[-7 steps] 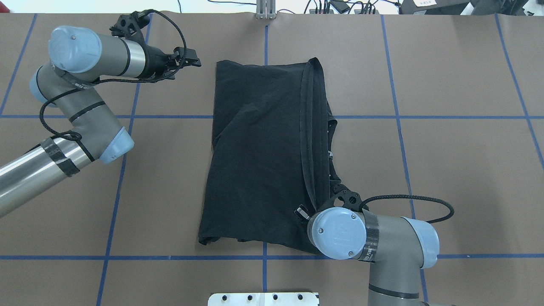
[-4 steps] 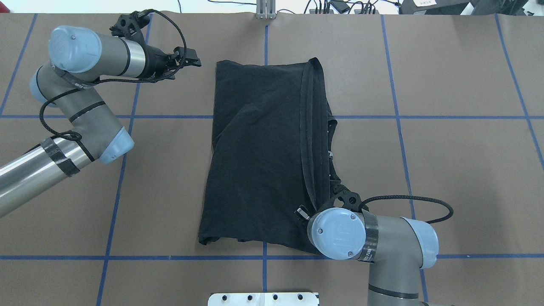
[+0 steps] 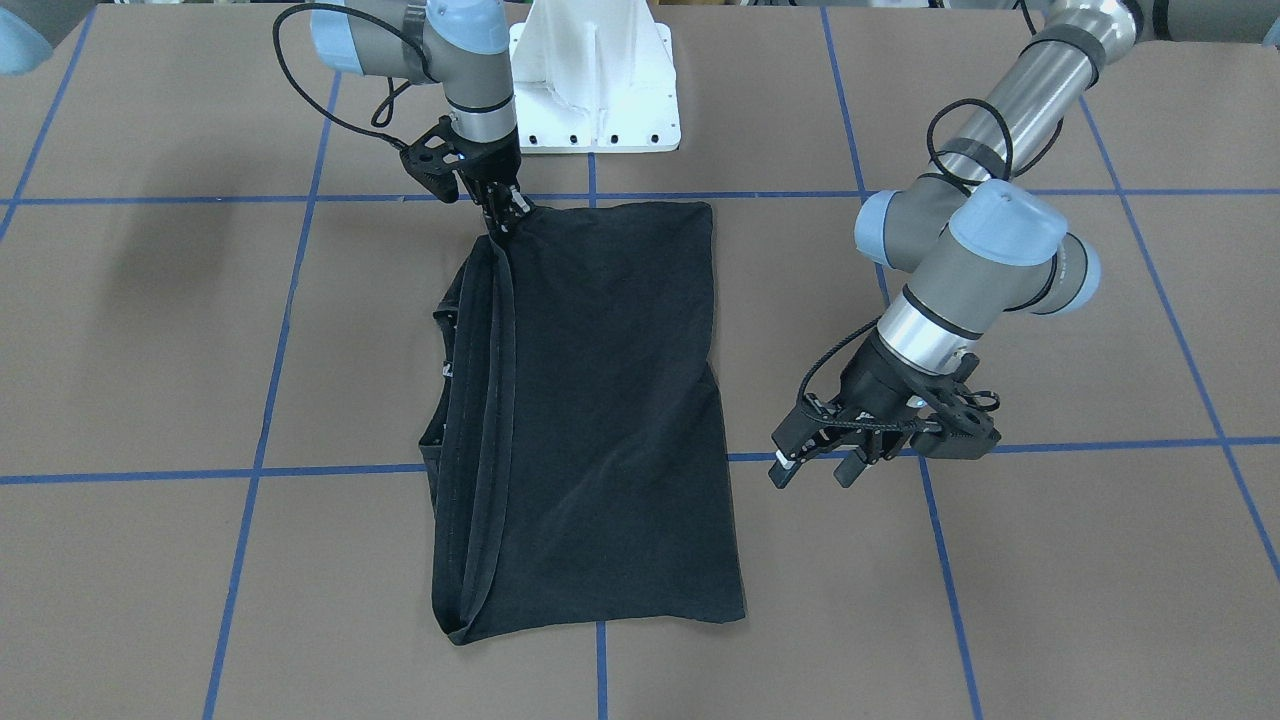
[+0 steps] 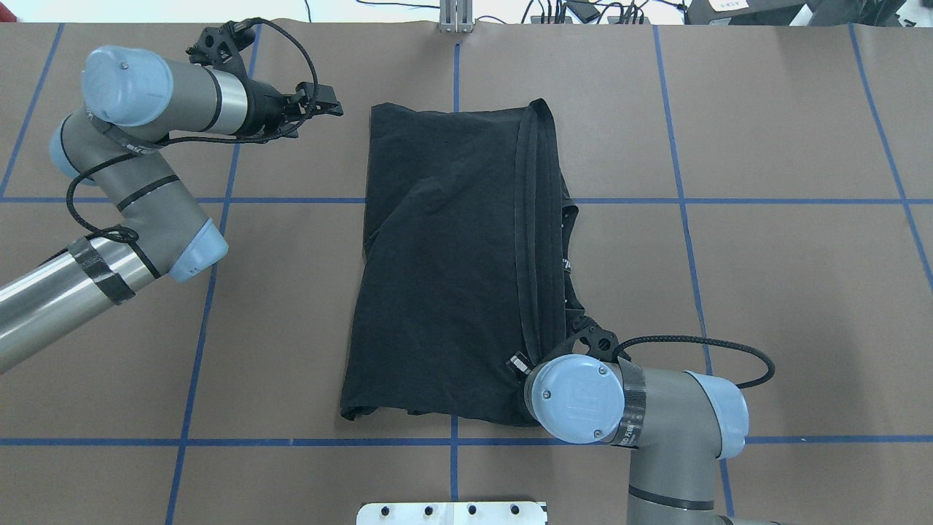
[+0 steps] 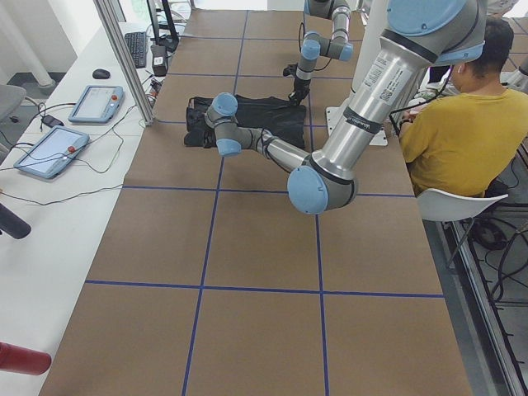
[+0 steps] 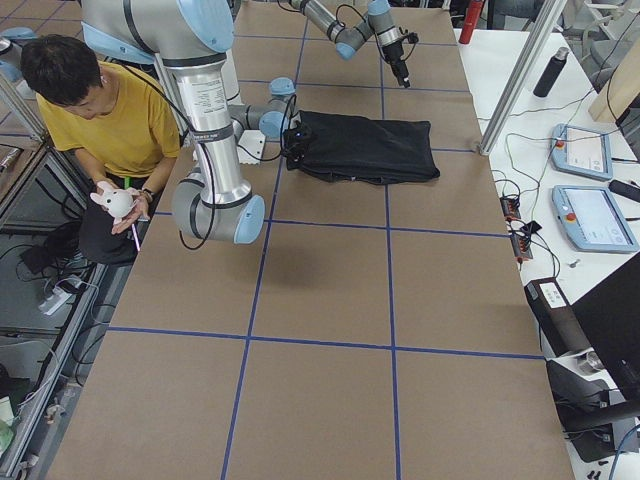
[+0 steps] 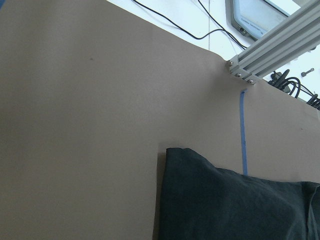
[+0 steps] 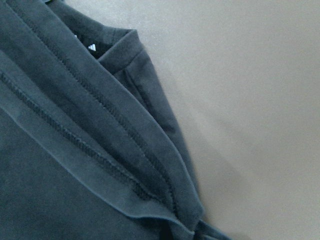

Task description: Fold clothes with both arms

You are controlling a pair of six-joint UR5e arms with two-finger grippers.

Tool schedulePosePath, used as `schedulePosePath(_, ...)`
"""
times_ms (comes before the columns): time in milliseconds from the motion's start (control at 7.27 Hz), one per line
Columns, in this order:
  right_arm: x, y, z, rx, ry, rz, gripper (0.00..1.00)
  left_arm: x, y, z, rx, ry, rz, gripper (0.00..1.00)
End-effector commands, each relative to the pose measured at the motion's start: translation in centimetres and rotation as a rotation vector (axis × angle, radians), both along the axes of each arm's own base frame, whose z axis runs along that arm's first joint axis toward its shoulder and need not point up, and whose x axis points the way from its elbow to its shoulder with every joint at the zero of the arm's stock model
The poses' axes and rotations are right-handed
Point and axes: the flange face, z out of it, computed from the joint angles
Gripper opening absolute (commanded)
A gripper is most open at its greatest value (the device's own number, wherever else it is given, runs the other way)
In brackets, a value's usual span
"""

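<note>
You had the table (image 4: 802, 292) covered in brown paper with a blue tape grid. The black T-shirt (image 4: 437, 292) lay flat at its middle, folded into a long panel with a small white logo showing.

The right arm (image 4: 656, 415) stood over the T-shirt's near right corner. The left arm (image 4: 146, 197) was bent back beside the T-shirt's far left corner, apart from the cloth.

The right gripper (image 3: 507, 212) pointed down at that near corner. Its fingers appeared pressed together on the stacked hem bands (image 8: 100, 125), and the cloth bunched at the tip. I judged this hold was meant to anchor or lift the corner for the next fold.

The left gripper (image 3: 815, 468) hung with its fingers spread and held nothing. It was level with the T-shirt's far edge, which suggested a reach for the matching corner.

The hems ran in loose, uneven ridges along the T-shirt's right side, while the left edge was a clean fold. Bare table lay open on every side of the T-shirt, so neither arm was crowded.
</note>
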Motion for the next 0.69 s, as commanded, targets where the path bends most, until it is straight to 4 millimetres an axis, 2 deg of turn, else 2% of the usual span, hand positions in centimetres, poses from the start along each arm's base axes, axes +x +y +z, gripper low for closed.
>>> schedulePosePath(0, 0.4, -0.3, -0.5, -0.003, -0.014, 0.003, 0.0, -0.1, 0.1, 0.3, -0.002, -0.002, 0.0, 1.0)
schedulePosePath(275, 1.7, -1.4, -1.6, -0.014, -0.037, 0.01, 0.0, -0.4, 0.2, 0.0, -0.017, 0.017, -0.007, 1.0)
schedulePosePath(413, 2.7, -1.5, -2.1, -0.029, -0.054, 0.0, 0.0, -1.3, 1.2, -0.3, -0.045, 0.053, -0.02, 1.0)
schedulePosePath(550, 2.8, -1.4, -2.3, -0.031, -0.059, -0.003, 0.0, -2.9, 3.4, -0.1, -0.065, 0.089, -0.025, 1.0)
